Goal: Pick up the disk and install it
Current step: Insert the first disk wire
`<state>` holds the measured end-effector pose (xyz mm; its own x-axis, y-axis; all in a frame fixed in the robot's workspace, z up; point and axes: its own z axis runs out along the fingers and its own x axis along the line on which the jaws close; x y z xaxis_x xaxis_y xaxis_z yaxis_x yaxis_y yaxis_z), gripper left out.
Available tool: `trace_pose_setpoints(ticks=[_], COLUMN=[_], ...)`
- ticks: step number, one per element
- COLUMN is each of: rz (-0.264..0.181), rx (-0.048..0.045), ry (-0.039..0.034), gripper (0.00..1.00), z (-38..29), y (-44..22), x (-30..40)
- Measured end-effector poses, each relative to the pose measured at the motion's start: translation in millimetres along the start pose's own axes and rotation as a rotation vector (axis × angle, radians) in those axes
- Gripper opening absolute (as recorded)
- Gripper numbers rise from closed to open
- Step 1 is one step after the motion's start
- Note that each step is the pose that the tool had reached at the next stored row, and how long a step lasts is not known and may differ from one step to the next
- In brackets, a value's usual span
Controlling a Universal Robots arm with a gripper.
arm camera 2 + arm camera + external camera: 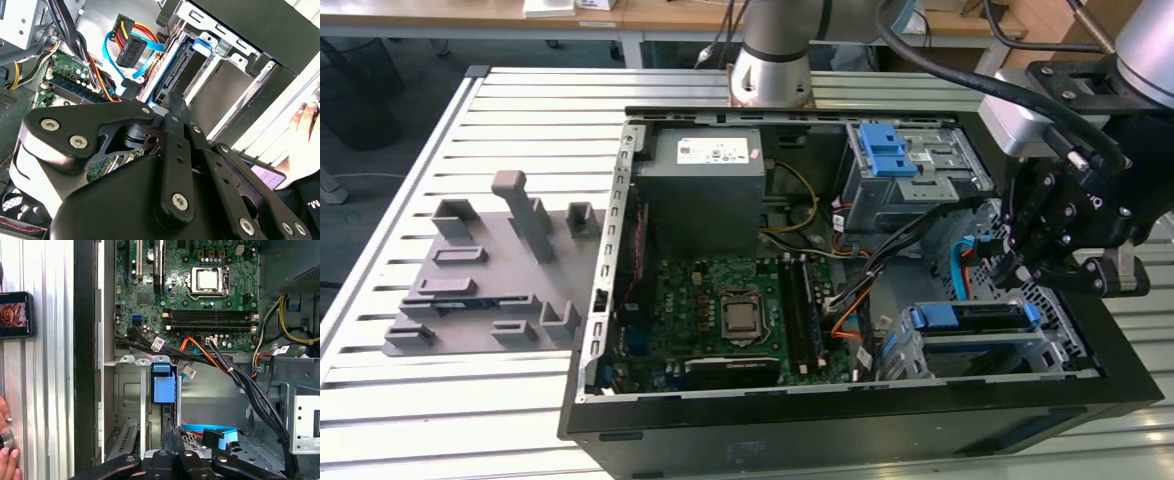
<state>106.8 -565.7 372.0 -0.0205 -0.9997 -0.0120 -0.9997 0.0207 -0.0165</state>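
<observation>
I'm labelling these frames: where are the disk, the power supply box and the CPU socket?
disk (970,318): exterior view, blue carrier front in its bay.
power supply box (700,195): exterior view, grey top face.
CPU socket (208,280): first wrist view, metal centre.

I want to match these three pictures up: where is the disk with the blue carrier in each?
Exterior view: the disk sits in the metal cage toward the exterior view's right.
First wrist view: the disk shows its blue carrier end in the cage slot.
Second wrist view: the disk is seen edge-on inside the cage.
Shared landmark: the green motherboard.
</observation>
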Motion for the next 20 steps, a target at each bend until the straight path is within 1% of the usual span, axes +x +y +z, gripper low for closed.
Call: trace_pose_setpoints(ticks=[3, 6, 8, 10, 15, 20], rz=[0.0, 0.0, 0.0, 0.0, 0.0, 0.0], rx=[0.0028, 0.0078, 0.0109, 0.012, 0.0138, 0.0168], ry=[0.0001, -0.0001, -0.0002, -0.0003, -0.0002, -0.0004], gripper=[0.11, 0.11, 0.11, 0.11, 0.11, 0.11], z=[-0.1, 0.1, 0.1, 0.2, 0.5, 0.7], y=[-1.4, -5.3, -8.3, -10.6, -13.1, -17.1], x=[-0.1, -0.4, -2.0, -6.4, -21.8, -30.2])
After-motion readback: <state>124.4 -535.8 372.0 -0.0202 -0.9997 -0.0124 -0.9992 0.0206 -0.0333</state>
